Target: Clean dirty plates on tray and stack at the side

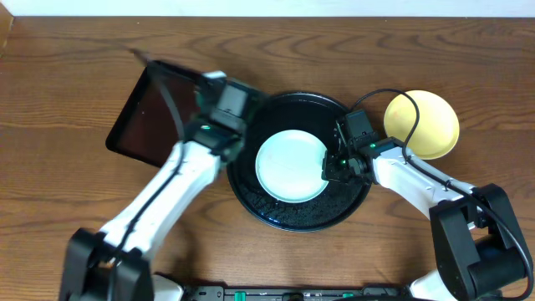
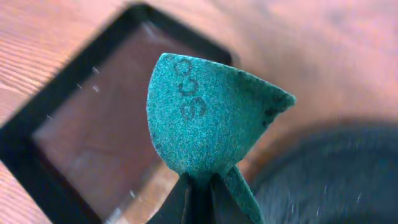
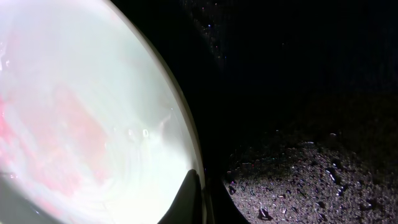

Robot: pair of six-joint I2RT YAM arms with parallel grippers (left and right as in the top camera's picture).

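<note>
Right tool (image 3: 200, 198) (mostly cropped) pinches plate (image 3: 93, 93).

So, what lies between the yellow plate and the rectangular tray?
The round tray, holding a mint plate; the overhead view shows it.

Smeared mint plate (image 1: 290, 165) on black tray (image 1: 292, 216), yellow plate (image 1: 435, 125) beside it

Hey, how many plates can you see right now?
2. A pale mint plate lies in the round black tray; a yellow plate sits on the table to the tray's right. Another could be hidden underneath one of them.
</note>
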